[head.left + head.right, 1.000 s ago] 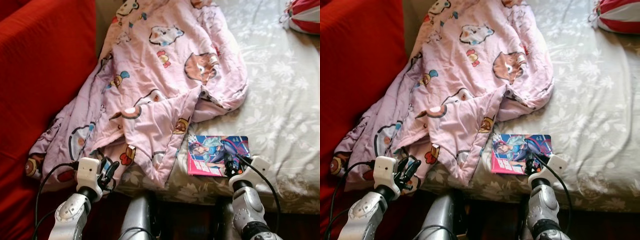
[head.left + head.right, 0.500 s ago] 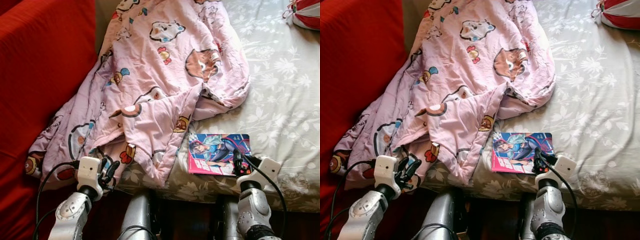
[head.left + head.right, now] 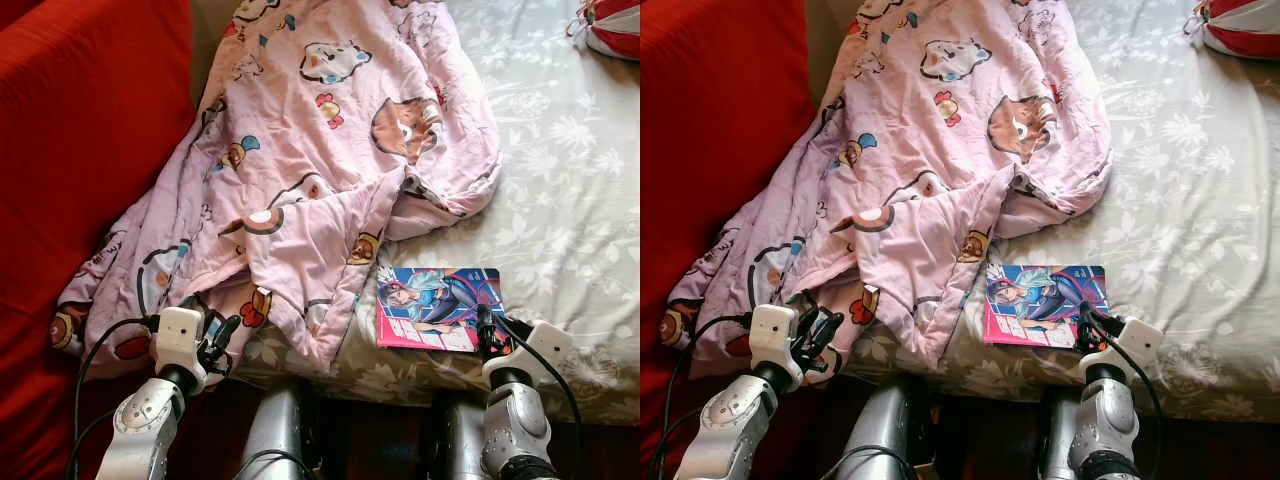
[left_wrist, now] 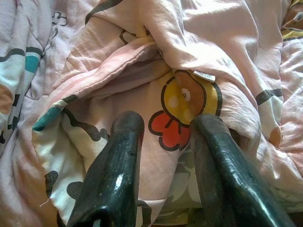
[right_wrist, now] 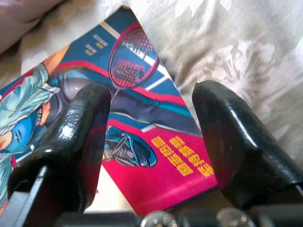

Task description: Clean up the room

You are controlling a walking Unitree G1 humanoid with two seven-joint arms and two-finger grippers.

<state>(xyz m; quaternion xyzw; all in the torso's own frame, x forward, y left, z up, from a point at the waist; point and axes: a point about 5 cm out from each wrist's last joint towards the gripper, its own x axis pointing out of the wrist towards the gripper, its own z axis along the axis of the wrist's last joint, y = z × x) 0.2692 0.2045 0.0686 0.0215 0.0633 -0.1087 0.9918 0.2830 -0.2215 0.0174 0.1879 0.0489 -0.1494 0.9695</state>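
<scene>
from the head views, the right gripper (image 3: 487, 328) has slid rightward along the bed (image 3: 580, 200) to the right edge of the comic book (image 3: 438, 308). right wrist view: fingers (image 5: 80, 137) spread wide, straddling that book's corner, gripping nothing, ready to pinch. left wrist view: the left gripper (image 4: 165, 156) is open, empty, at the pink blanket (image 4: 199, 38) hem.

A pink cartoon-print blanket (image 3: 930, 170) lies rumpled across a bed (image 3: 1180, 200) covered in a pale floral sheet, its lower edge spilling toward a red sofa (image 3: 710, 120). A comic book (image 3: 1040, 303) rests flat just beside the blanket's fold. The right pincer (image 3: 1087, 326) sits at the book's near corner; the left pincer (image 3: 818, 335) hangs at the blanket's hem. A red-and-white striped item (image 3: 1240, 25) sits at the far corner.
</scene>
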